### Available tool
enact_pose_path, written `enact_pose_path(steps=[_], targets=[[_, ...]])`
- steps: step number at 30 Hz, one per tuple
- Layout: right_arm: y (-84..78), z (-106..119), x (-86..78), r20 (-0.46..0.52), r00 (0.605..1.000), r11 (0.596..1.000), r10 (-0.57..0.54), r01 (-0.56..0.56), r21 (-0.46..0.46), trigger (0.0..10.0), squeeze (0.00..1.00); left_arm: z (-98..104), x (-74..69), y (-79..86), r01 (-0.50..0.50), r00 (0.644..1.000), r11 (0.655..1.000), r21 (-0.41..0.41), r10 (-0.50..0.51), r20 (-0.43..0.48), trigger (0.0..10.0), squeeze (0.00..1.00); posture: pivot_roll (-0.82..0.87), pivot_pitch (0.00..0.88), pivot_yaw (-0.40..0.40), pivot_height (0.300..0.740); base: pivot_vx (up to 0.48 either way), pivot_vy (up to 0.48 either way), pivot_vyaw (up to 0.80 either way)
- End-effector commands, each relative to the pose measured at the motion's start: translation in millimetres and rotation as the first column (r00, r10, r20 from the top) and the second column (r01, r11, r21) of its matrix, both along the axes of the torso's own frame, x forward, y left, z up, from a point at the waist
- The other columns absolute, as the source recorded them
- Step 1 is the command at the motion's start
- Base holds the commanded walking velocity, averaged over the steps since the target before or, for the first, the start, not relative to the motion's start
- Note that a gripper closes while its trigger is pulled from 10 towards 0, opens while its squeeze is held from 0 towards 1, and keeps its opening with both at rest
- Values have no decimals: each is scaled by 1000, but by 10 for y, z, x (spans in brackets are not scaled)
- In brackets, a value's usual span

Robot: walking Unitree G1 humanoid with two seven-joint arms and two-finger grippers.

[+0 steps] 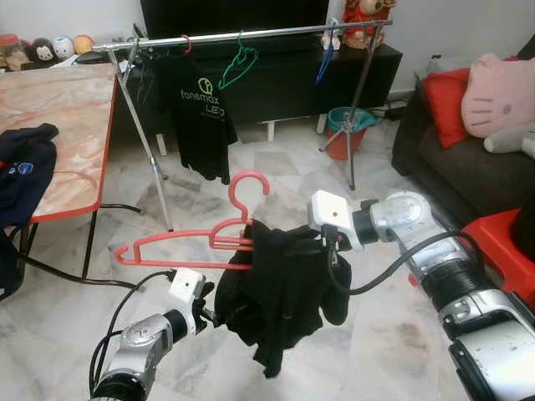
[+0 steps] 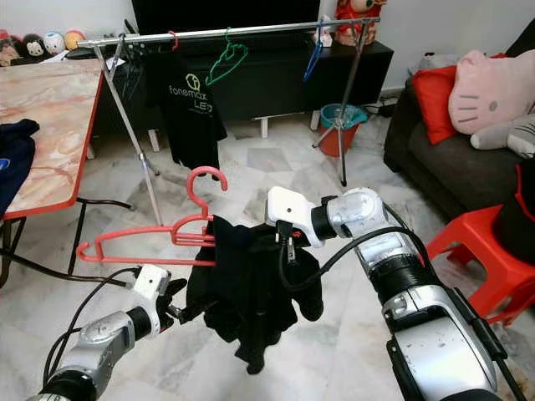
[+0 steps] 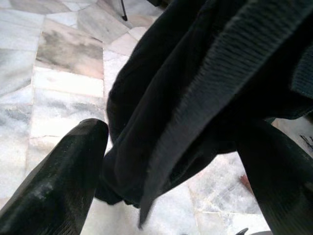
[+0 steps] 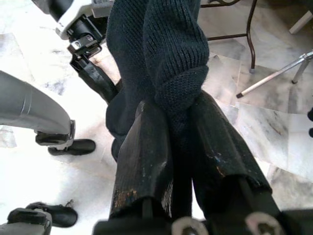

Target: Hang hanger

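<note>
My right gripper point(image 4: 171, 122) has its fingers clamped on the black garment point(image 1: 280, 288), steadying the red hanger point(image 1: 196, 242); left gripper point(image 3: 171, 161) fingers spread around the cloth's lower folds.

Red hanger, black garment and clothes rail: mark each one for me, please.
red hanger point(image 1: 167, 256): left eye view, on its lower bar.
black garment point(image 1: 280, 296): left eye view, middle of the bunched cloth.
clothes rail point(image 1: 276, 33): left eye view, on the horizontal metal bar.
</note>
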State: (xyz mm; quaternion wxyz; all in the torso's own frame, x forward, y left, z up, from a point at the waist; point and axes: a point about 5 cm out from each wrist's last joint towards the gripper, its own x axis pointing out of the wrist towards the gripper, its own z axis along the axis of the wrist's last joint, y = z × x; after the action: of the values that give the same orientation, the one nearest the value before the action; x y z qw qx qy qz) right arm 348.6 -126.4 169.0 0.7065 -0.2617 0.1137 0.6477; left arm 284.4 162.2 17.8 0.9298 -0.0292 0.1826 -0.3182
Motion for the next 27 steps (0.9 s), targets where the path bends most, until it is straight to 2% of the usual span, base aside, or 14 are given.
enact_pose_path(steps=[1, 5, 6, 21, 27], targets=[[41, 169, 20, 54, 998, 999, 37, -39, 20, 0, 0, -14, 1, -14, 31, 1000, 999, 43, -31, 0, 10000, 0, 49, 0, -53, 740, 0, 0, 0], [39, 168, 18, 53, 998, 999, 41, -42, 17, 0, 0, -58, -27, -8, 40, 999, 997, 65, -39, -13, 10000, 0, 49, 0, -52, 740, 0, 0, 0], [41, 171, 17, 53, 998, 999, 43, -44, 17, 0, 0, -70, -35, -4, 40, 999, 997, 66, -39, -15, 0, 0, 48, 0, -51, 740, 0, 0, 0], [46, 109, -10, 42, 998, 999, 48, -48, 9, 0, 0, -164, -115, 57, 44, 998, 993, 108, -40, -38, 0, 0, 55, 0, -42, 740, 0, 0, 0], [51, 101, -5, 43, 998, 999, 42, -42, 10, 0, 0, -167, -115, 69, 20, 999, 996, 88, -17, -34, 0, 0, 56, 0, -41, 740, 0, 0, 0]])
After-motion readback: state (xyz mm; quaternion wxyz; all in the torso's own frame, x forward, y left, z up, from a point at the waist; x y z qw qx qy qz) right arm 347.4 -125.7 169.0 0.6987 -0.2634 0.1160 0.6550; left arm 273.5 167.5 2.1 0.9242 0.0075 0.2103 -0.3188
